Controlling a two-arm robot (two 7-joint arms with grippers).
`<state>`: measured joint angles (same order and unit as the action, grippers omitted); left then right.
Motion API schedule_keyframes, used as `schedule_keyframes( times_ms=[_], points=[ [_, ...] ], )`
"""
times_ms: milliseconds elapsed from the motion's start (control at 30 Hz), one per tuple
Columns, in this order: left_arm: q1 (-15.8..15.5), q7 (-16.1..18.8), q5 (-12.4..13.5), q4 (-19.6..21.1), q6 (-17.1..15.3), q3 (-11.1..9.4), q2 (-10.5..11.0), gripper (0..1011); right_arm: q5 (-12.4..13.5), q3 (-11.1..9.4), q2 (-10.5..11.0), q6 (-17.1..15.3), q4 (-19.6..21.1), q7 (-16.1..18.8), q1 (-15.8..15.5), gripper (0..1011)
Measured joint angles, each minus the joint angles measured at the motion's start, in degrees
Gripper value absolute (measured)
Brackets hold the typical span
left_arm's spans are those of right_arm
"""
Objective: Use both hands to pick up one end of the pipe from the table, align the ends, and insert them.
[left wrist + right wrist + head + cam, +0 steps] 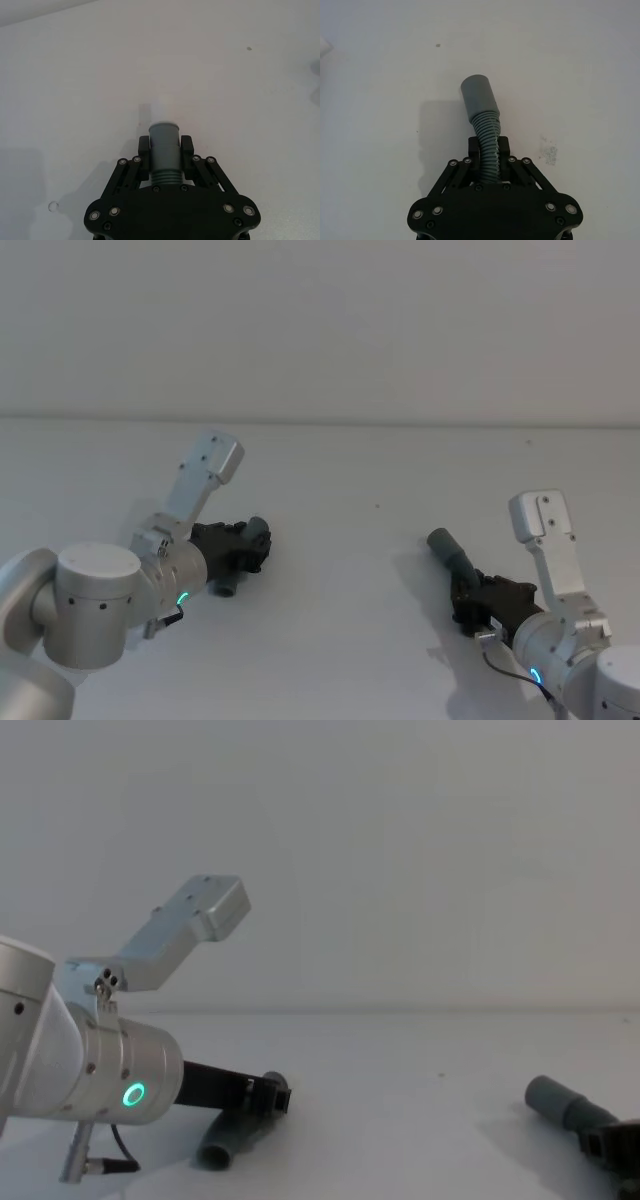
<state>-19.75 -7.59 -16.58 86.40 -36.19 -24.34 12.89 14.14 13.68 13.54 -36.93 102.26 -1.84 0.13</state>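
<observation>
On the white table (pixel 350 470) my left gripper (pixel 250 545) is shut on one dark-grey pipe piece (pixel 228 586). In the left wrist view its fingers (pixel 145 148) clamp the smooth grey collar (pixel 164 142), and the white plug tip (pixel 161 111) sticks out ahead. My right gripper (pixel 468 590) is shut on the ribbed middle (pixel 489 140) of the other pipe piece. That piece's wide grey socket cuff (pixel 479 96) points away from the fingers, toward the table's centre (pixel 445 545). The chest view shows the left piece (pixel 228 1140) low at the table and the socket cuff (pixel 555 1100) at the right.
A wide stretch of bare table (pixel 350 540) separates the two pipe pieces. A plain pale wall (pixel 320 320) rises behind the table's far edge. A small dark speck (pixel 377 506) marks the surface between the arms.
</observation>
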Motion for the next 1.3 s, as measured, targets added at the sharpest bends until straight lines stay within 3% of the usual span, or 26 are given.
schedule_keyframes(
  times_ms=[500, 700, 1033, 1300],
  points=[
    [0.0, 0.0, 0.0, 0.0, 0.0, 0.0, 0.0, 345, 0.0, 0.0, 0.0, 0.0, 0.0, 0.2, 0.0, 145],
    [-0.3, 0.3, 0.5, -0.1, -0.3, -0.2, -0.4, 345, -0.1, 0.0, 0.8, 1.4, -0.4, 1.5, 0.1, 144],
    [-1.9, 1.6, 2.7, 0.5, -1.3, -1.7, -1.1, 345, 0.5, -0.9, 3.4, 6.5, -0.2, 6.5, 0.6, 144],
    [-4.5, 1.4, 5.1, 1.6, -2.6, -3.8, -0.7, 345, 2.3, -2.1, 6.7, 11.1, 0.5, 12.6, 1.2, 144]
  ],
)
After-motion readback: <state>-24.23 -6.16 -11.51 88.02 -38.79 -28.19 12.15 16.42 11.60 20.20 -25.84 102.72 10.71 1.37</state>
